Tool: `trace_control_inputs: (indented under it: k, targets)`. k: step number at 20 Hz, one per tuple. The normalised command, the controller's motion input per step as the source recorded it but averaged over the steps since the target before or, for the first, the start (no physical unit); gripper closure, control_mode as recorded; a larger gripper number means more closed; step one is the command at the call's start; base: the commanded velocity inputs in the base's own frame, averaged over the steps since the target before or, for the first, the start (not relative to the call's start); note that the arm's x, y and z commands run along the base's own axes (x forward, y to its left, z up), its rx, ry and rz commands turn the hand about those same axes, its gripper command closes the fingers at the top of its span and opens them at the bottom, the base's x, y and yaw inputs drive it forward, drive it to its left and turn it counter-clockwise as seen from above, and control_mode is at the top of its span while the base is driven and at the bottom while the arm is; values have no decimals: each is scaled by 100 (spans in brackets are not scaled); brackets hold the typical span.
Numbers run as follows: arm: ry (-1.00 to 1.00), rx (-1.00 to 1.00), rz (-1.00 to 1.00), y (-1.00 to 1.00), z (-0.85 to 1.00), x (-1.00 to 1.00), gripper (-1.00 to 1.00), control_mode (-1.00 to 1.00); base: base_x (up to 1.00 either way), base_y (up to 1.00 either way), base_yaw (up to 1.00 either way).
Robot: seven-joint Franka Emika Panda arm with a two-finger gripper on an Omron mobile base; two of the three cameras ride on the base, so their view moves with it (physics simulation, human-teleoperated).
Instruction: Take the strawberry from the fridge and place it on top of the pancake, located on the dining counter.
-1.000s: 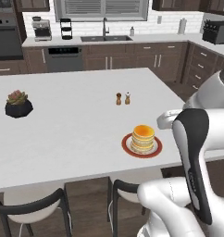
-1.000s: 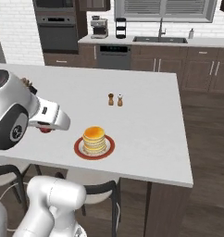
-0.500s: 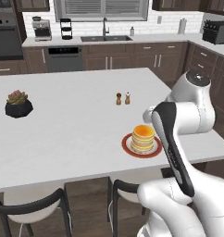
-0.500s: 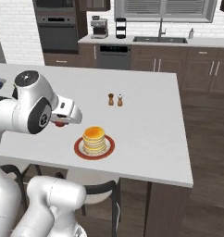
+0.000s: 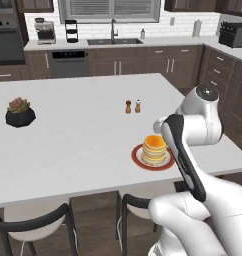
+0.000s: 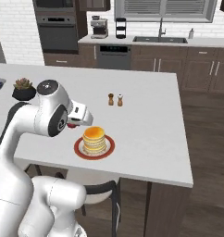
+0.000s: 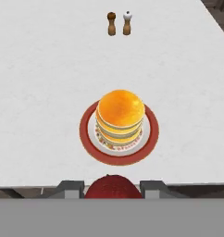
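step in hand: the carry to the plate. the gripper [image 7: 113, 187] has its two dark fingers pinched on the strawberry [image 7: 114, 187], a small rounded red fruit with a dimpled skin, held between them at the near edge of the dining counter [image 7: 44, 92]. from the right base view a sliver of red shows under the white hand [image 6: 76, 119], just beside the pancake [image 6: 94, 139] and slightly above it.

the pancake sits ahead of the fruit in the hand view: a short stack of round tan layers with a smooth, glossy orange-yellow top, slightly domed, on a round red-orange plate [image 7: 148, 141] with a pale centre. the counter top is flat, matte white and unmarked. two small shakers [image 7: 119, 23], one dark-capped and one white-capped, stand well apart from the plate, farther across the counter.

judgement: the fruit is not yet over the stack. the next move calls for advancing until it is centred above the domed top, lowering close, then releasing gently; a round fruit on a rounded glossy surface may roll off.
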Motion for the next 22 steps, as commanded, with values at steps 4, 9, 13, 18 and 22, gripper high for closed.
trace_control_inputs:
  k: [4,9,13,18,22]
  targets:
    - [-6,7,4,-19,-31,48,100,-100,0,0,0]
    - [0,3,1,-2,-27,45,100,-100,0,0,0]
    - [0,2,0,0,-24,16,100,-100,0,0,0]
    - [0,0,0,0,-25,20,100,-100,0,0,0]
    - [0,0,0,0,-23,22,100,-100,0,0,0]
